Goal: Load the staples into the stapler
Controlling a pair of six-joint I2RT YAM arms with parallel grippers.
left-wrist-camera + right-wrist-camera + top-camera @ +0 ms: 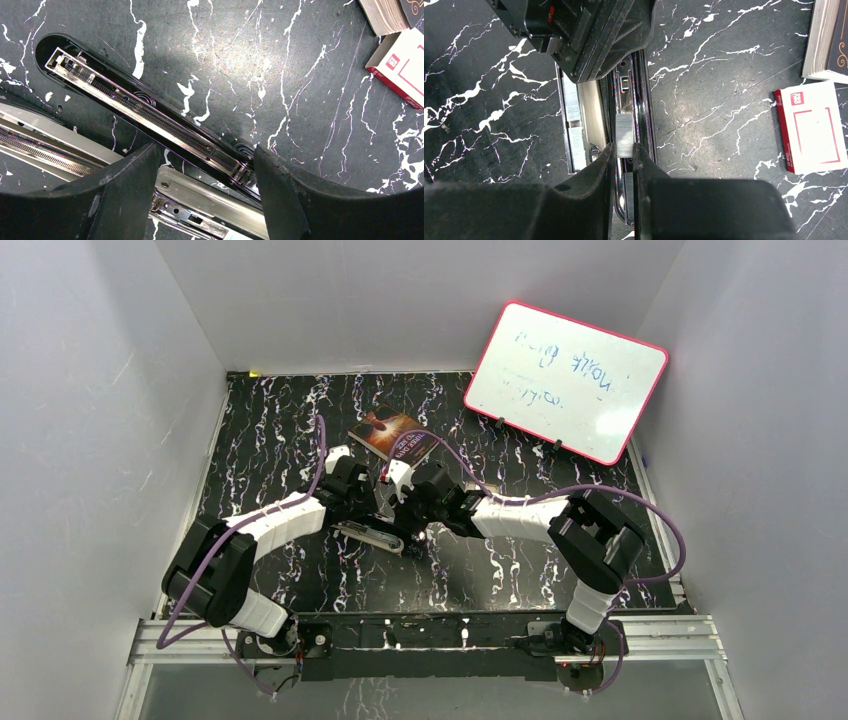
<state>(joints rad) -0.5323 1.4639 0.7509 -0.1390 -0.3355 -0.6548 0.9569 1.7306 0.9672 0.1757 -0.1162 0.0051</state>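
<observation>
Now my right hand [624, 160] pinches the staples [625, 135] over the stapler [634, 90] channel; left hand [205, 195], spread, straddles it; seating and closing remain.

Both white-and-black arms reach forward and bend inward, their wrists meeting over the middle of the table. The left gripper [202, 192] points down with its black fingers [295, 200] spread wide. The right gripper [624, 172] has its jaws nearly closed, pinching a short silver-grey strip of staples [625, 135].

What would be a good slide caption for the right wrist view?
Right gripper lowers a strip of staples into the opened stapler, white-and-red box nearby.
</observation>
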